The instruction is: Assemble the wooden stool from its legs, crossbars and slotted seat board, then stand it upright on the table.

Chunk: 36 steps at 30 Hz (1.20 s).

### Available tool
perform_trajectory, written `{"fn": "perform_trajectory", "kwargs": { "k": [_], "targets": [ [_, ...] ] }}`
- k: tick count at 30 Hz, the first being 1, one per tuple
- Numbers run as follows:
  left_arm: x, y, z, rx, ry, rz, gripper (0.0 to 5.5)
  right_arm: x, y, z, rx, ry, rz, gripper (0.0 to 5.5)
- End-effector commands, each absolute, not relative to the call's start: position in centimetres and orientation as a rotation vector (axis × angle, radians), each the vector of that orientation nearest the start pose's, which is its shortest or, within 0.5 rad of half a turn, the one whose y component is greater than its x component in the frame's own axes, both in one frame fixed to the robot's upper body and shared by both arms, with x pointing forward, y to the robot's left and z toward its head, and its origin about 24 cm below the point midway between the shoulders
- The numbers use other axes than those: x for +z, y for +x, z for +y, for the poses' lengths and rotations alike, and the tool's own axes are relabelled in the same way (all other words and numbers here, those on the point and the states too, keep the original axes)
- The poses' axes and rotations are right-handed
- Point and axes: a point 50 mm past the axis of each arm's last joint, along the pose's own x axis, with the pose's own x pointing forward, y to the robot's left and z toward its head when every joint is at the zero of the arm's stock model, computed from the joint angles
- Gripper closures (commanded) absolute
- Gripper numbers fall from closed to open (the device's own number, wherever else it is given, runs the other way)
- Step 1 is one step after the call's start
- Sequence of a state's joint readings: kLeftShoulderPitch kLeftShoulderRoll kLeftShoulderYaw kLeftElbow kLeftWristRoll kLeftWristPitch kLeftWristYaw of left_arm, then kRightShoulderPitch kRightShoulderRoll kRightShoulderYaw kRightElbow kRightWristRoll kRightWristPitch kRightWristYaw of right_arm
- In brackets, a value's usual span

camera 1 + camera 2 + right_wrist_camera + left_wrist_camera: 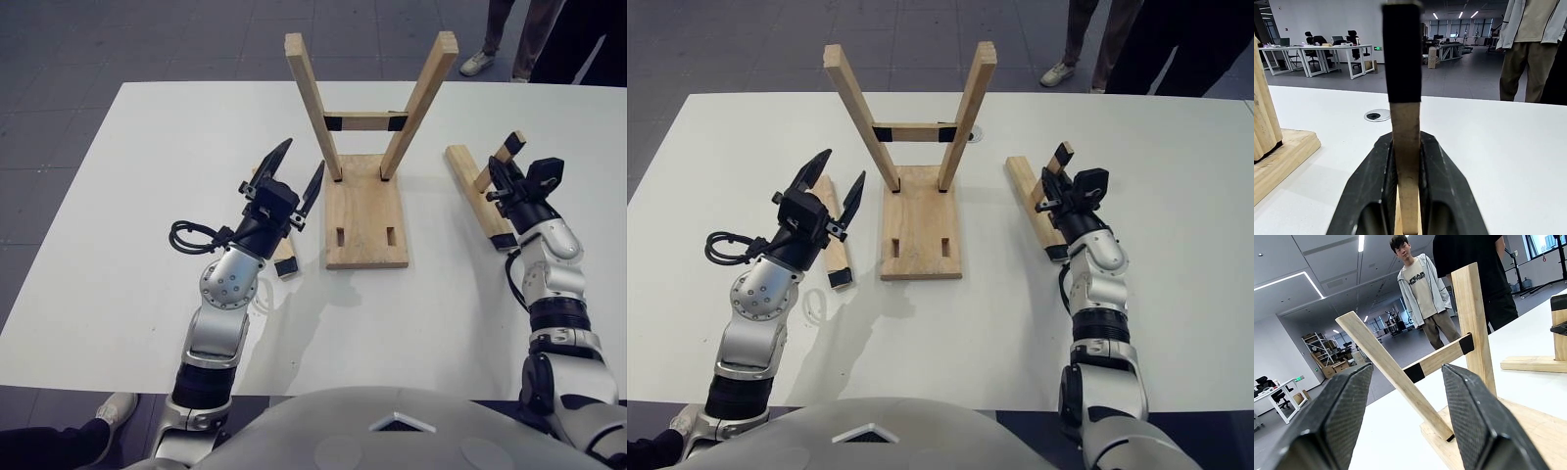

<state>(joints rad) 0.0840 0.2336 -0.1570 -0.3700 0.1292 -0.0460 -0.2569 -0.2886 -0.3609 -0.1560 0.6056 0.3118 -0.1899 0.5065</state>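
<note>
The slotted seat board lies flat mid-table. Two legs stand in its far slots, joined by a black-tipped crossbar; its near slots are bare. My left gripper hovers open just left of the board, above a loose leg lying on the table. In the left wrist view its fingers frame the standing legs. To the right of the board, my right gripper is shut on the upright crossbar of another leg piece lying on the table.
A black cable loop lies left of my left arm. A small white ring rests near the left forearm. A round grommet sits in the tabletop beyond the board. The table's far edge is close behind the legs.
</note>
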Motion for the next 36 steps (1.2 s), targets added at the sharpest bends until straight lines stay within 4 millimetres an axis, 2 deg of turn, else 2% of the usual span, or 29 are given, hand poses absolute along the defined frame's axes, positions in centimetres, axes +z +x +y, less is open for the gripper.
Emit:
{"fn": "perform_trajectory", "kwargs": {
  "k": [1, 6, 14, 23, 24, 28, 36],
  "targets": [
    [10.5, 22.6, 13.1, -0.421, 0.365, -0.281, 2.88, -2.2, 26.6, -23.8, 0.254, 0.061, 0.317, 5.09],
    [10.5, 22.6, 13.3, -0.414, 0.370, -0.277, 2.88, -0.9, 27.5, -24.0, 0.239, 0.047, 0.267, 5.09],
    [10.3, 22.4, 13.1, -0.411, 0.363, -0.270, 2.88, 1.3, 28.7, -23.0, 0.285, 0.031, 0.219, 5.09],
    [10.1, 22.3, 13.0, -0.423, 0.363, -0.270, 2.88, 2.3, 28.7, -22.5, 0.300, 0.020, 0.209, 5.09],
    [10.1, 22.2, 12.9, -0.425, 0.363, -0.269, 2.88, 2.9, 28.9, -22.5, 0.297, 0.021, 0.175, 4.69],
    [9.8, 22.0, 12.6, -0.436, 0.362, -0.266, 2.88, 5.9, 30.0, -22.1, 0.283, 0.038, 0.061, 4.02],
    [9.6, 21.9, 12.8, -0.439, 0.370, -0.262, 2.88, 7.7, 30.2, -22.5, 0.268, 0.038, 0.027, 2.54]
  ]
}}
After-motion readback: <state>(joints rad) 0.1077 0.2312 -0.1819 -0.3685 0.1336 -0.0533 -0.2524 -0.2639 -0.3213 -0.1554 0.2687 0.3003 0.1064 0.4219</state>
